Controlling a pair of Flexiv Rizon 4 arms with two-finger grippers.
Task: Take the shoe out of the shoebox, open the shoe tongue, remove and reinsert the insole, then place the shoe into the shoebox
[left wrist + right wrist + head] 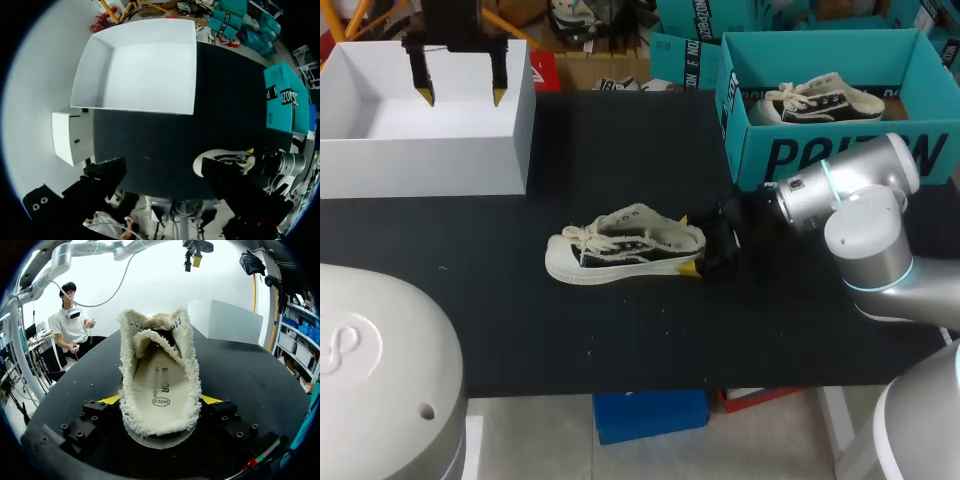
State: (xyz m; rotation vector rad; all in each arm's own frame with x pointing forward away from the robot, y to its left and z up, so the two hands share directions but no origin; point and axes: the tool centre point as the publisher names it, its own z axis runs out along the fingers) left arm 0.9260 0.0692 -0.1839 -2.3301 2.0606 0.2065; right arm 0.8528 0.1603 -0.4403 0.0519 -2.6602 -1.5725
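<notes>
Cream canvas shoe (620, 245) with black sides and frayed edges lies on the black table (620, 340), in front of the teal cardboard shoebox (820, 150). The right gripper (687, 243) clasps its heel from both sides. The left gripper (460, 95) hangs over a white open box (420, 160), jaws wide, holding nothing.

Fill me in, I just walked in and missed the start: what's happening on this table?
The right gripper has its fingers closed on the heel of a canvas shoe, which lies on its sole in the middle of the black table. The insole sits inside the shoe. The left gripper hangs open above the white box, holding nothing. A second shoe lies in the teal shoebox.
</notes>
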